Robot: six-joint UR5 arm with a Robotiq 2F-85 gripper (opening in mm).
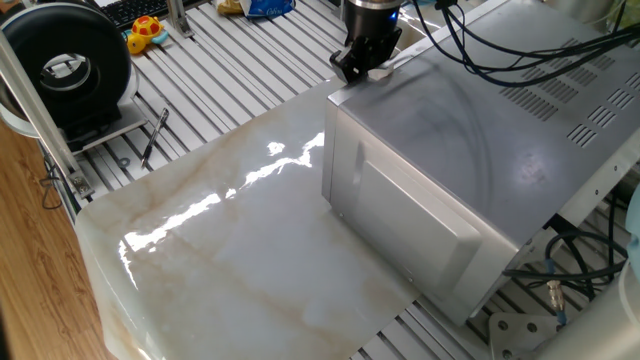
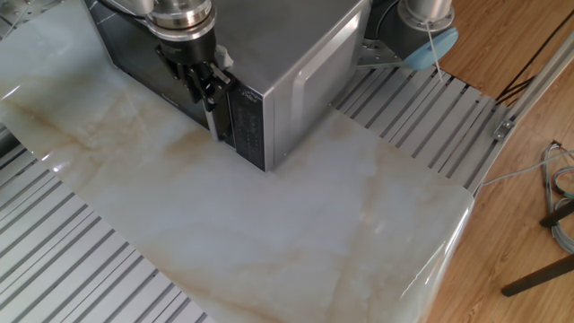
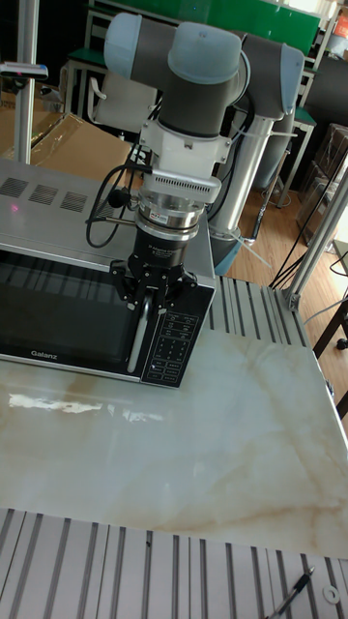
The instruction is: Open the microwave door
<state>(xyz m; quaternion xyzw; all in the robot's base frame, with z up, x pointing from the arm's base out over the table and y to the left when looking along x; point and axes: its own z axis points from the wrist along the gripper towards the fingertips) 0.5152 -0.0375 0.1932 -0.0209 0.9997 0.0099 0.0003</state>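
The microwave [image 1: 470,150] is a big grey metal box on the marble table [image 1: 230,250]. Its door [image 3: 58,314] has a dark face and lies flat against the box, beside the keypad panel [image 3: 174,348]. The same door [image 2: 134,63] shows in the other fixed view. A slim silver handle [image 3: 138,343] runs upright along the door's right edge. My gripper [image 3: 147,302] comes down from above at the top front edge, its fingers closed around the upper end of the handle. It also shows as the gripper [image 2: 204,82] and as the gripper [image 1: 354,70]. In one fixed view the door face is hidden.
The marble slab [image 2: 269,233] spreads out in front of the microwave, with slatted aluminium rails [image 2: 81,269] around it. A black round fan [image 1: 65,65], a pen [image 1: 155,135] and a yellow toy [image 1: 145,30] lie to the side. Cables [image 1: 520,40] drape over the microwave's top.
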